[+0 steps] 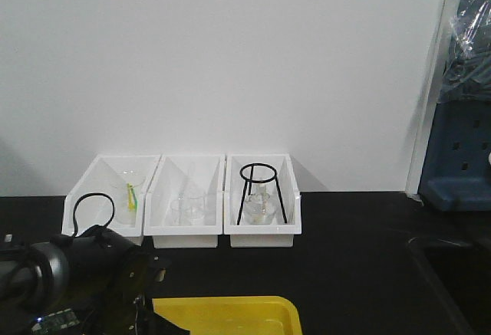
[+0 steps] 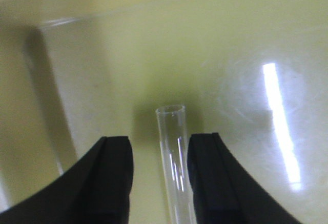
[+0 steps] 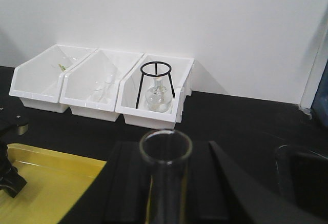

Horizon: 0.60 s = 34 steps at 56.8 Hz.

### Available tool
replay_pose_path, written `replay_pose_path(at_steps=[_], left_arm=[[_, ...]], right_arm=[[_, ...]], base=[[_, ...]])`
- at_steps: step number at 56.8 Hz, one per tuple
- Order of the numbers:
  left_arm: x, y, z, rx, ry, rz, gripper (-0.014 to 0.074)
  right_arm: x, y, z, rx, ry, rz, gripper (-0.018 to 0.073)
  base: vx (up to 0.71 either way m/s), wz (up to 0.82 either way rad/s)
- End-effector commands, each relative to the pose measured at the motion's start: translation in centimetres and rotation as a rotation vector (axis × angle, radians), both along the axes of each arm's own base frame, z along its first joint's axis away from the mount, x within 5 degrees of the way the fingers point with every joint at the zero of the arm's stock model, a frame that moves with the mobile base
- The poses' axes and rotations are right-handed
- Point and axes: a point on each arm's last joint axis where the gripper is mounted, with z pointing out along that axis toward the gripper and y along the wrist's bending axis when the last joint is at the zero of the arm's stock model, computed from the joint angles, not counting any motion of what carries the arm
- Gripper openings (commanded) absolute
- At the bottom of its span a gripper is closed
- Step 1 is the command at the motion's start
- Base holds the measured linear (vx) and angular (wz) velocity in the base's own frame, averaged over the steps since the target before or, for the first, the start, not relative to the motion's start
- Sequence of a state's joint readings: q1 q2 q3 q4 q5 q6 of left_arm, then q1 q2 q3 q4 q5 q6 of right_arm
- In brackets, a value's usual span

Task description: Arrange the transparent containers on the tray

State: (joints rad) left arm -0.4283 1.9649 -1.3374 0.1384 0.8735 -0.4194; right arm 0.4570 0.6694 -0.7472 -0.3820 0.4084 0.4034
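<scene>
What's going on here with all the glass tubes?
A two-armed robot is putting glassware on a yellow tray. Its left gripper is open low over the tray floor, with one test tube between its fingers. The right gripper holds a second test tube. A flask and other glass sit in the white bins.

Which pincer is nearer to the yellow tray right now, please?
Left. The left pincer hovers directly over the yellow tray; the right pincer, holding a test tube, sits off its edge above the black table.
</scene>
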Motion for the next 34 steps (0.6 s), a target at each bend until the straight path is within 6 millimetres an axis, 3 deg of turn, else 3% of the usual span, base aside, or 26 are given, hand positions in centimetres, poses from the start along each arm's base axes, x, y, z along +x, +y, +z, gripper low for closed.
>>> replay_pose_path(at_steps=[1, 8, 17, 26, 34], left_arm=[[0.2, 0.3, 4.0, -0.003, -0.125, -0.020, 0.0402], [-0.2, 0.8, 7.0, 0.001, -0.226, -0.043, 0.0402], [-2.0, 1.5, 13.8, -0.106, -0.465, -0.054, 0.0402], [-6.0, 3.0, 21.4, -0.236, -0.714, -0.064, 0.0402], [-10.3, 5.0, 26.4, -0.287, -0.880, -0.082, 0.0393]], right_arm=[[-0.1, 0.2, 1.6, 0.024, -0.098, 0.028, -0.0009], [-0.1, 0.2, 1.6, 0.044, -0.091, 0.027, -0.0009], [0.7, 0.6, 1.1, 0.076, -0.044, 0.018, -0.0009], [2.7, 1.7, -0.4, 0.123, 0.071, 0.003, -0.0009], [5.3, 3.2, -1.6, 0.149, 0.222, -0.014, -0.0009]], base=[[0.00, 0.00], [0.00, 0.00], [0.00, 0.00], [0.00, 0.00], [0.00, 0.00]])
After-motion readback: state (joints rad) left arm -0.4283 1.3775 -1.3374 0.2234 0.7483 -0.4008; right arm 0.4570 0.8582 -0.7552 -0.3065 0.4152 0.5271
